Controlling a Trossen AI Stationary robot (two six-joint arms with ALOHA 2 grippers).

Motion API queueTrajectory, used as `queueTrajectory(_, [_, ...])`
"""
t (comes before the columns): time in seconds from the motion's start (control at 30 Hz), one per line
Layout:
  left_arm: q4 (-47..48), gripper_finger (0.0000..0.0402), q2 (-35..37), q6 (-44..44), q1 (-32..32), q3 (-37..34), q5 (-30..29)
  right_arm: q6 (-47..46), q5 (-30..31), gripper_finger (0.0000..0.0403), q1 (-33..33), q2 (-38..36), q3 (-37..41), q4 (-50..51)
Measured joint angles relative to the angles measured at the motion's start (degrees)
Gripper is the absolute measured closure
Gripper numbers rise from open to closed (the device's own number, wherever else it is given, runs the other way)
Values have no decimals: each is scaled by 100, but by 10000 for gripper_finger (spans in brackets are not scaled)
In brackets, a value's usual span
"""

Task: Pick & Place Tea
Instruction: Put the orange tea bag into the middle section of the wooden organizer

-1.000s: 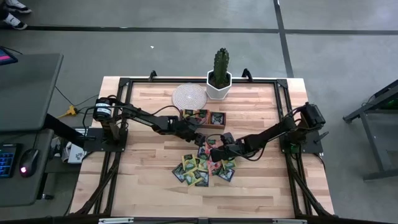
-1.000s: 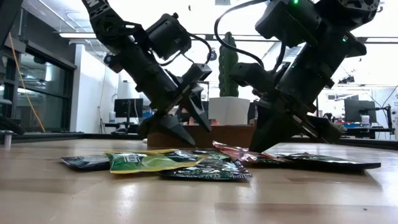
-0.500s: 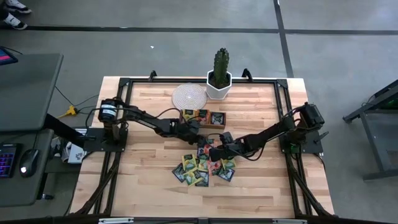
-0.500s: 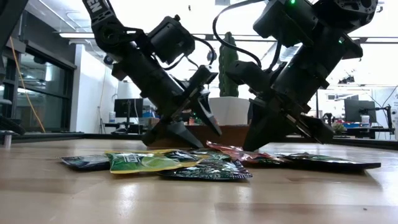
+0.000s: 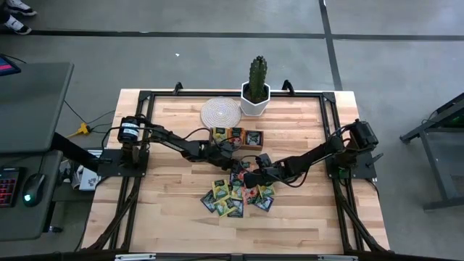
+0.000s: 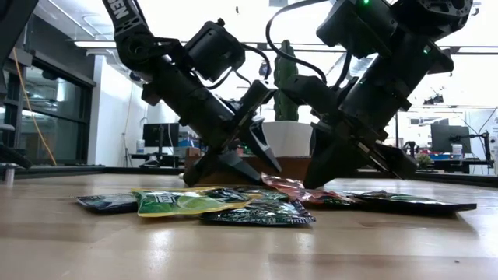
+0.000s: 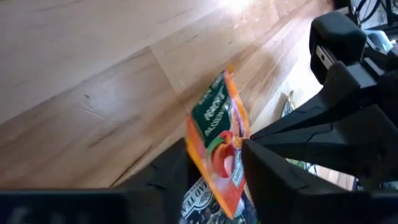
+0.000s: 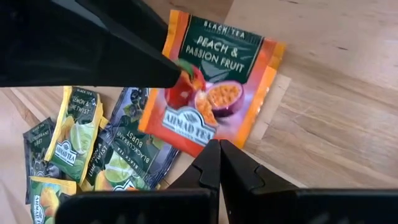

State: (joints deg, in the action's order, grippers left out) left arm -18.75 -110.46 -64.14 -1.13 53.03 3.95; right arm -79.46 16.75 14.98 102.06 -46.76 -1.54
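Since a second ago my left gripper (image 5: 230, 147) has moved slightly lower at the pile, closing on an orange packet (image 7: 219, 148); in the low view its fingers (image 6: 264, 152) now hang just above the table (image 5: 174, 203). That packet is between my left fingers, not yet gripped by them, tilted on edge, green label outward, held above bare wood and touching nothing below.

My right gripper (image 5: 249, 179) sits low over the far edge of the pile (image 5: 238, 196), its fingers pressed together on the edge of that same packet. Just past its tips, in the right wrist view, is that packet, labelled peach and passion fruit (image 8: 211, 93), overlapping a dark blackcurrant one (image 8: 127, 149), with yellow-green lemon packets (image 8: 74, 134) beside them.

Most of the tea lies in that loose heap near the middle of the table, on the side away from the cactus (image 5: 257, 76). A few packets already stand in the tray's compartments; yellow-green on the left, orange in the middle, dark ones on the right, whose exact colour I cannot tell. Beside the tray lies a round woven mat (image 5: 220, 112).
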Motion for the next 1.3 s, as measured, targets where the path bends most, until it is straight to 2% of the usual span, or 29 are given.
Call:
queueTrajectory(0.13, [-3, 360, -2, 193, 0, -2, 25, 4, -3, 403, 1, -4, -4, -1])
queueTrajectory(0.2, [-25, 390, -4, 339, -2, -4, 25, 24, -28, 403, 2, -4, -4, -1])
queueTrajectory(0.33, [-49, 396, -4, 601, 86, -4, 285, 46, -61, 403, 4, -4, -7, -2])
queueTrajectory(0.67, [-76, 401, -4, 921, 149, -10, 342, 567, -84, 401, 4, -238, -9, -355])
queueTrajectory(0.93, [-126, 401, 203, 1384, 157, -17, 430, 796, 290, 401, 7, -1548, -9, 776])
queueTrajectory(1.03, [-35, 401, 596, 1719, 203, -50, 513, 812, 444, 399, 8, -2149, -11, 1340])
queueTrajectory(1.2, [108, 401, 1334, 2693, 348, -45, 422, 1106, 863, 401, 7, -2954, -11, 1954])
queueTrajectory(1.3, [255, 401, 1849, 3523, 397, -32, 129, 1297, 1069, 399, 7, -3237, -11, 2120])
